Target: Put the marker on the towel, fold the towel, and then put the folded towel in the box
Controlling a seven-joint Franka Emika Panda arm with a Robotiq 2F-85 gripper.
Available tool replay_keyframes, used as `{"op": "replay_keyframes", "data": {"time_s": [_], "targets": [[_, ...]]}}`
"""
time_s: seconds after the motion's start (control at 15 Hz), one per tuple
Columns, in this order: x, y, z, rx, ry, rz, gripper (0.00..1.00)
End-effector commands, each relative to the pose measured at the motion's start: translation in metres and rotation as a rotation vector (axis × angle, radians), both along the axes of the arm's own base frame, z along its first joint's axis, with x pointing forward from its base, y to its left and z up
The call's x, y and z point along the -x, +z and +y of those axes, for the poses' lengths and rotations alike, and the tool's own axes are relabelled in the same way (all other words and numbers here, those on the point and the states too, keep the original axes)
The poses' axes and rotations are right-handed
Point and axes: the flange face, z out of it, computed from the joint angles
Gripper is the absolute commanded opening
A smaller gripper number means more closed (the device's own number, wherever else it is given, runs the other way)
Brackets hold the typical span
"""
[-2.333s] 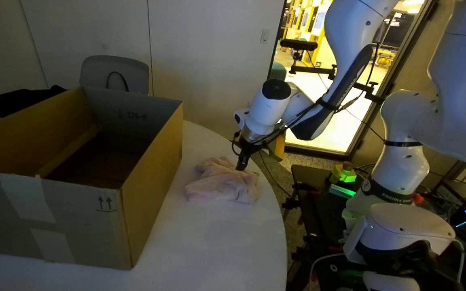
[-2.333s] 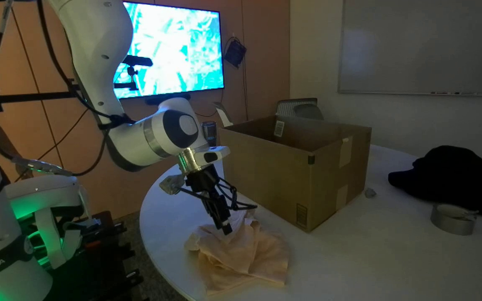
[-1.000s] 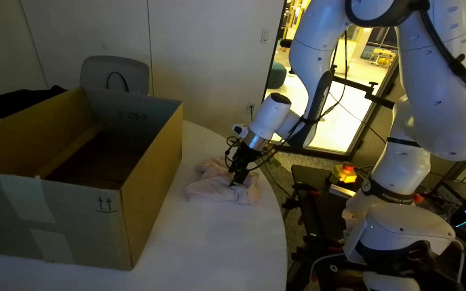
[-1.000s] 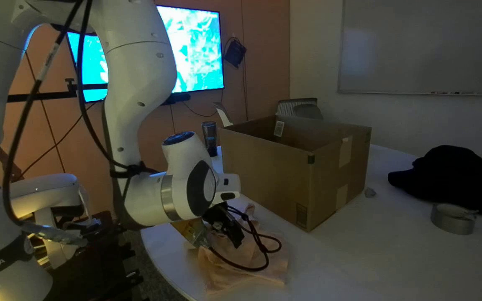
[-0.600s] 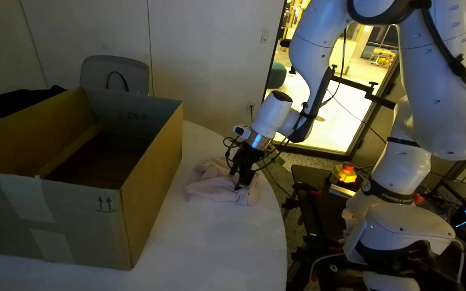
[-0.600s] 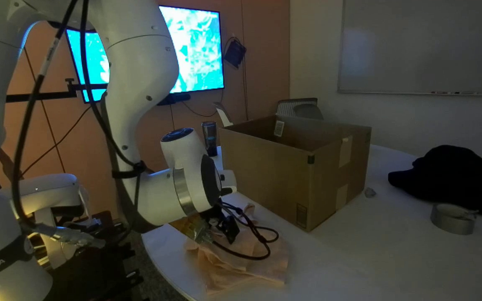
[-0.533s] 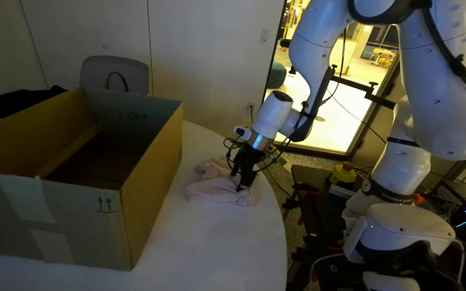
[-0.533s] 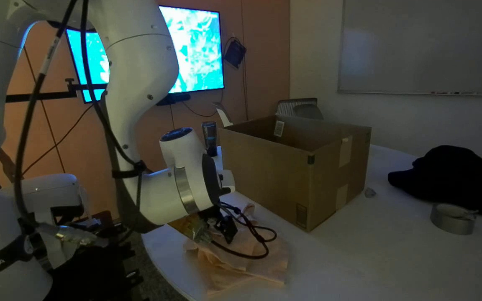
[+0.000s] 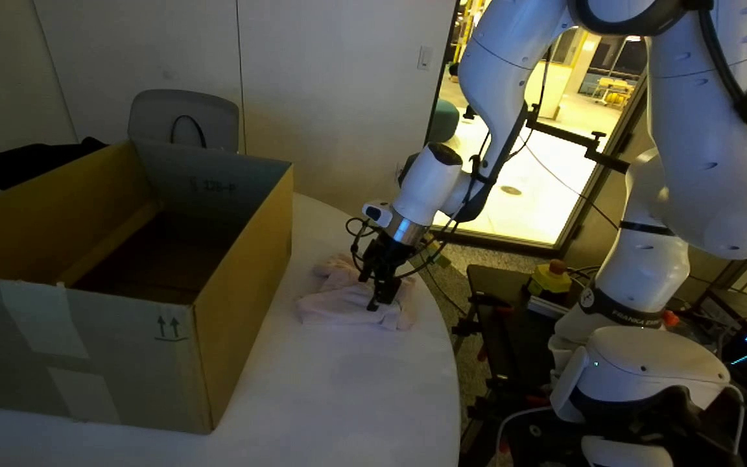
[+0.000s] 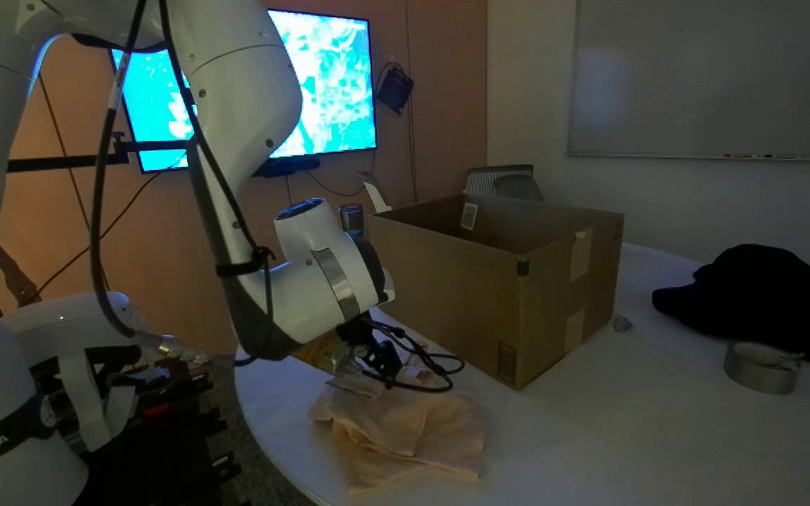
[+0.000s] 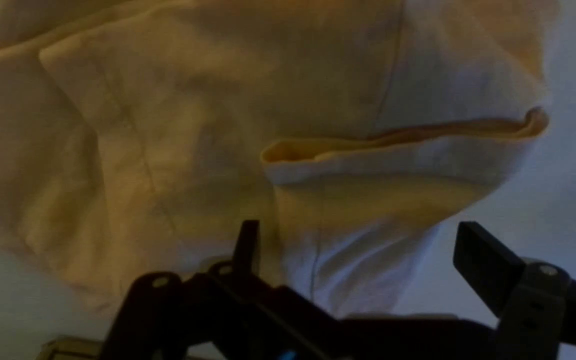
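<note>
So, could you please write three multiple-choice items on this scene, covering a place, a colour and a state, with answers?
1. The towel lies: A on the table, beside the box; B inside the box; C on a chair.
2. The box is: A green; B red; C brown.
3. The gripper is: A shut on the towel; B open; C shut, holding nothing.

1 A: both exterior views show it outside the box.
2 C: an exterior view shows brown cardboard.
3 B: the wrist view shows its fingers apart.
</note>
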Motion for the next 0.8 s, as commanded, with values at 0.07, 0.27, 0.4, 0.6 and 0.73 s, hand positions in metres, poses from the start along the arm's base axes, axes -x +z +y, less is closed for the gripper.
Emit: {"op": "replay_keyframes", "data": {"time_s": [0.07, 0.27, 0.4, 0.6, 0.73], "targets": [[-0.005, -0.016, 0.016, 0.14, 0.003, 0.016, 1.0], [0.015, -0.034, 0.015, 0.222, 0.031, 0.073, 1.0], [0.032, -0.044, 0.011, 0.246, 0.052, 0.121, 1.0], [0.039, -0.046, 0.007, 0.255, 0.068, 0.137, 1.0], [0.036, -0.046, 0.006, 0.267, 0.076, 0.138, 1.0]]}}
